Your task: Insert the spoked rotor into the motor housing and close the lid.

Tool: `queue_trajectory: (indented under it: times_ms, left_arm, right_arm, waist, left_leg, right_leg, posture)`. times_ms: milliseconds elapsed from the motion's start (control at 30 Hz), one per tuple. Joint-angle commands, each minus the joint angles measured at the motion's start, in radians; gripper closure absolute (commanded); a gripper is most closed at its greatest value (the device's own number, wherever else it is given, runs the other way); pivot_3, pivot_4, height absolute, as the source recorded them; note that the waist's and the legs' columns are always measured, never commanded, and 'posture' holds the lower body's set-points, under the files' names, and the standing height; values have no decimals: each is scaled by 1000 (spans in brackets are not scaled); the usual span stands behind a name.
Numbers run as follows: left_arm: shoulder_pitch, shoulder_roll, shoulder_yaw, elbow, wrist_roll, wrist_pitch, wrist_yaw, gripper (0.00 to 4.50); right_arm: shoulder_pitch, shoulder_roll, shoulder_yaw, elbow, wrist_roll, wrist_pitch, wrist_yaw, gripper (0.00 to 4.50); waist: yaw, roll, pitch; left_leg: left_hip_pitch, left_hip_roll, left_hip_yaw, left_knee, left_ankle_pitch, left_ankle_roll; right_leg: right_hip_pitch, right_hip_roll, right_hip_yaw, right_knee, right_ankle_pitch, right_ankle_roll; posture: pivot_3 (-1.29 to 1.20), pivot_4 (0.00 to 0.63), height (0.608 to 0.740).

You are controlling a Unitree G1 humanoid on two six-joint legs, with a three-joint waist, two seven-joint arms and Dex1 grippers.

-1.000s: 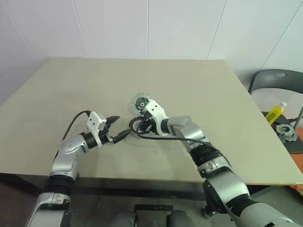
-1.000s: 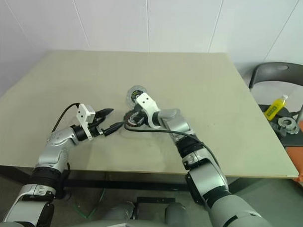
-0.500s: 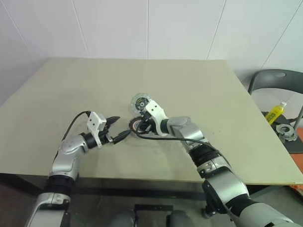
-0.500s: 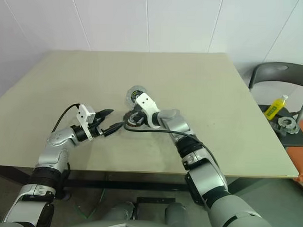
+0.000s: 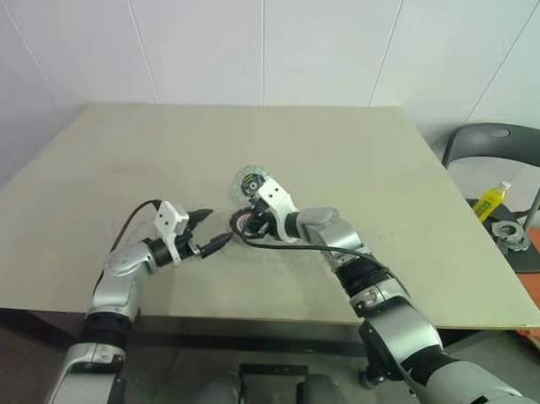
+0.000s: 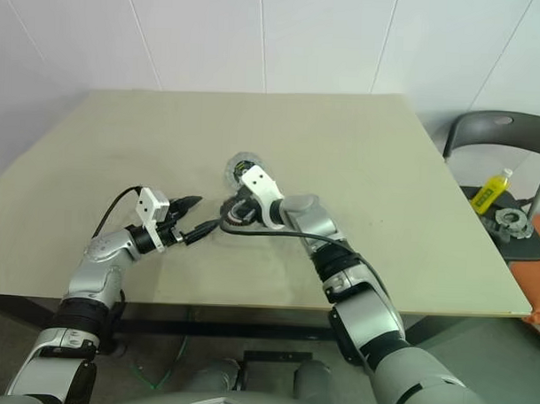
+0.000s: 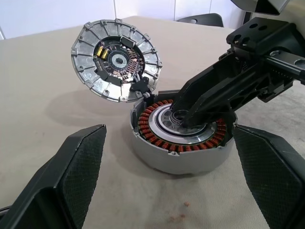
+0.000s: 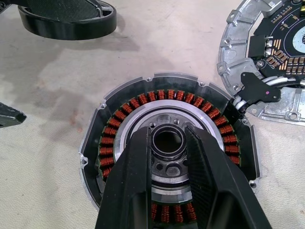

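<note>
Your motor housing (image 8: 167, 157) lies flat on the worktop (image 5: 360, 170), open face up, so its round axis stands upright; the copper-brown ring of windings circles a pale centre with a dark ring at the hub (image 8: 167, 142). The lid (image 7: 116, 59), a silver ribbed disc with a dark circuit board on its inner face, hangs off the housing's far rim on a hinge and stands tilted up, its inner face turned toward your left wrist camera. Your right end effector (image 8: 167, 157) comes down at a slant over the housing, and its two black fingers (image 8: 133, 181) sit close together on either side of the dark hub ring at the centre; they look clamped on that ring, though you cannot tell from here whether it is part of the rotor or of the housing. Your left end effector (image 5: 209, 230) hovers level just beside the housing on the robot's left, its fingers (image 7: 71, 176) spread wide apart and holding nothing, with the housing lying between and just ahead of them in the left wrist view. Compared with a second ago, nothing has shifted: both arms, the housing and the lid sit where they were. Well off to the right, beyond the worktop, a grey chair (image 5: 511, 148) carries a yellow bottle (image 5: 490, 201).
</note>
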Motion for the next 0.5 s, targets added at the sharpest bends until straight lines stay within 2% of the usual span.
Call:
queue_trajectory:
  times_ms: [33,500]
  left_arm:
    - [-13,7,15,-3,-4,-22,-5,0]
    - [-9,2,9,2,-5,-31,-10,0]
  right_arm:
    - [-27,10,-19,-3,11,-14,1,3843]
    - [-26,4,-26,-2,10,-22,-5,3843]
  waist:
    - [0,0,0]
    - [0,0,0]
  left_leg:
    - [0,0,0,0,0,0]
    - [0,0,0,0,0,0]
  right_leg:
    - [0,0,0,0,0,0]
    - [0,0,0,0,0,0]
  posture:
    - [0,0,740]
    - [0,0,740]
